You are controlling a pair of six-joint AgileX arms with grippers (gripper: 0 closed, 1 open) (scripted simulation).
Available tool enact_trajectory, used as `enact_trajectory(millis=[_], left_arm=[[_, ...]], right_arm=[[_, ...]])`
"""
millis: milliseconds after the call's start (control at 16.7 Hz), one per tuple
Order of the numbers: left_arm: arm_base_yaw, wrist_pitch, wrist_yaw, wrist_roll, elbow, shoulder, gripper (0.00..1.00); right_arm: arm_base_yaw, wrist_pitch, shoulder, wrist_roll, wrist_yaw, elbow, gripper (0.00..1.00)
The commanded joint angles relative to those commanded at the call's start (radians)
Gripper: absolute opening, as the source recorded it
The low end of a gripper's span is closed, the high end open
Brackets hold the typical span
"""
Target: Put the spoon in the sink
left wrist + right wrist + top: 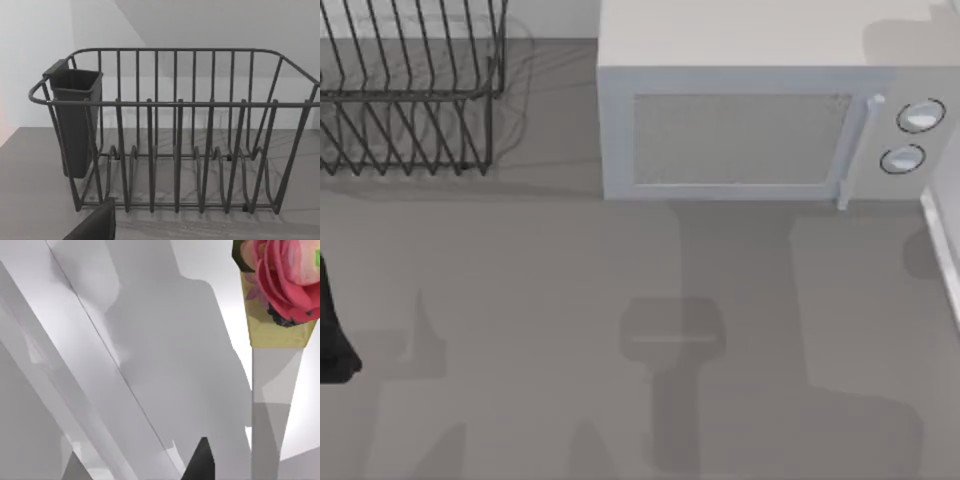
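The spoon and the sink are out of view. My left arm (332,335) is a dark shape at the table's left edge, below the dish rack (410,90). In the left wrist view a dark part of my left gripper (95,226) sits low in front of the wire dish rack (175,150), apart from it. In the right wrist view a dark tip of my right gripper (201,462) stands before pale slanted surfaces.
A white microwave (750,110) with its door shut stands at the back. A dark utensil cup (75,120) hangs on the rack's corner. A white rim (942,245) runs along the table's right edge. A pink flower in a yellow vase (280,295) is near the right gripper.
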State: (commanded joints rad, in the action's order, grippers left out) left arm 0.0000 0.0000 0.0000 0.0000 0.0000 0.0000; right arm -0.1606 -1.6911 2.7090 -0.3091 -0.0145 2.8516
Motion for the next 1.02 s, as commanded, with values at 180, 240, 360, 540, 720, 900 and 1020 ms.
enact_trajectory(millis=[180, 240, 360, 540, 720, 900, 1020], left_arm=[[0.0, 0.0, 0.0, 0.0, 0.0, 0.0, 1.0], [0.0, 0.0, 0.0, 0.0, 0.0, 0.0, 1.0], [0.0, 0.0, 0.0, 0.0, 0.0, 0.0, 1.0], [0.0, 0.0, 0.0, 0.0, 0.0, 0.0, 1.0], [0.0, 0.0, 0.0, 0.0, 0.0, 0.0, 1.0], [0.0, 0.0, 0.0, 0.0, 0.0, 0.0, 1.0], [0.0, 0.0, 0.0, 0.0, 0.0, 0.0, 1.0]], right_arm=[[0.003, -0.01, 0.035, -0.002, 0.0, 0.051, 0.0], [0.003, -0.01, 0.035, -0.002, 0.0, 0.051, 0.0], [0.003, -0.01, 0.035, -0.002, 0.0, 0.051, 0.0], [-0.003, 0.003, 0.029, -0.004, 0.0, 0.032, 0.0], [0.001, 0.073, -0.005, -0.002, 0.001, -0.071, 0.0], [0.004, 0.18, -0.056, -0.001, 0.001, -0.242, 0.0], [0.005, 0.249, -0.088, -0.002, 0.002, -0.345, 0.0]])
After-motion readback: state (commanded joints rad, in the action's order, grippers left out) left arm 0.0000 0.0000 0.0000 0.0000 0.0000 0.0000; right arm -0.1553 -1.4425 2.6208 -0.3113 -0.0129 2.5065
